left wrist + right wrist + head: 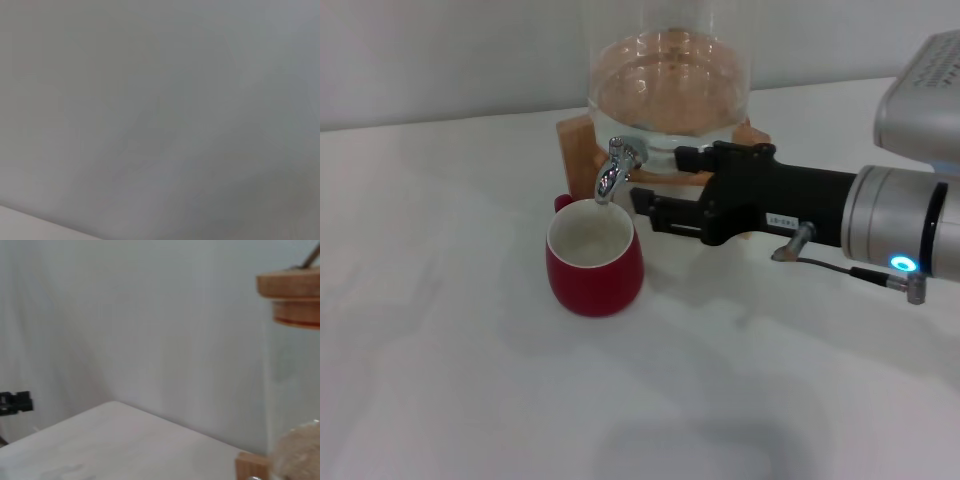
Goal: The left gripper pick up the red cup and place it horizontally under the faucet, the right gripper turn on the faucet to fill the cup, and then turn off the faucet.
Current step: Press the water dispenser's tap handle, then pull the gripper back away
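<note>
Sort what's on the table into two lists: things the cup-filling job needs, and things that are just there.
Part of the job:
- red cup, upright under the spout
- faucet on the glass jar
- right end effector, beside the faucet, fingers apart
- left end effector, out of view

Just there:
- wooden stand under the jar
- wooden lid on the jar
- white table

A bare lab-style test setup: plain white table [440,380] against a blank white wall [150,315].
</note>
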Motion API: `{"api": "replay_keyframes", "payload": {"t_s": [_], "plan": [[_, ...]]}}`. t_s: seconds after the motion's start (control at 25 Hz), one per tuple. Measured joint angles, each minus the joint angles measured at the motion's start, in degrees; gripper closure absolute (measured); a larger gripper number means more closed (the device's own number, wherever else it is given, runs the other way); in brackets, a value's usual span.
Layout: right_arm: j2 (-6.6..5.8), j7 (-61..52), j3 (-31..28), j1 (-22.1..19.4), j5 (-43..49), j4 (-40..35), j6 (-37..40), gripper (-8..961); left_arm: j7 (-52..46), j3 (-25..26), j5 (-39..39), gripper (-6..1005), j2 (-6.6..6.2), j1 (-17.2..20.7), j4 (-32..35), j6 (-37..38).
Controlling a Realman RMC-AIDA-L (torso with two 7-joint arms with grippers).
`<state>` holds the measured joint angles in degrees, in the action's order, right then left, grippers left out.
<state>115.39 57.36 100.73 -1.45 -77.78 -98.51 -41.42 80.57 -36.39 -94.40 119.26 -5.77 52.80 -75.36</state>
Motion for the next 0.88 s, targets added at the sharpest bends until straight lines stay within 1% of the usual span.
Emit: {"api": "replay_keyframes", "payload": {"t_s": [0.36, 0.48, 0.6, 0.68, 0.72, 0.76, 0.84, 0.88], "plan": [[-0.07, 1.5, 2.2, 1.6, -0.8, 0.3, -1.3, 254, 1.4, 0.0, 0.3, 231, -0.06, -0.2, -0.3, 0.4], [-0.12, 2.8, 2.8, 2.1, -2.6, 0.7, -1.4, 255, 1.4, 0.0, 0.3, 231, -0.05, 0.1, -0.3, 0.8], [-0.15, 5.6, 2.8, 2.3, -6.0, 1.9, -2.0, 255, 1.5, 0.0, 0.3, 230, -0.03, 0.3, -0.4, 0.9], [-0.16, 9.1, 2.7, 2.3, -10.0, 3.4, -3.5, 256, 1.7, 0.0, 0.3, 230, -0.02, 0.4, -0.4, 0.9], [-0.16, 9.1, 2.7, 2.3, -10.0, 3.4, -3.5, 256, 1.7, 0.0, 0.3, 230, -0.02, 0.4, -0.4, 0.9], [-0.17, 14.0, 2.7, 2.4, -15.3, 5.8, -4.8, 256, 1.9, 0.0, 0.1, 230, -0.01, 0.4, -0.4, 0.9], [-0.17, 16.4, 2.9, 2.5, -18.3, 7.4, -5.4, 257, 2.0, 0.0, -0.1, 230, 0.01, 0.5, -0.4, 0.9], [-0.17, 16.4, 2.9, 2.5, -18.3, 7.4, -5.4, 257, 2.0, 0.0, -0.1, 230, 0.01, 0.5, -0.4, 0.9]]}}
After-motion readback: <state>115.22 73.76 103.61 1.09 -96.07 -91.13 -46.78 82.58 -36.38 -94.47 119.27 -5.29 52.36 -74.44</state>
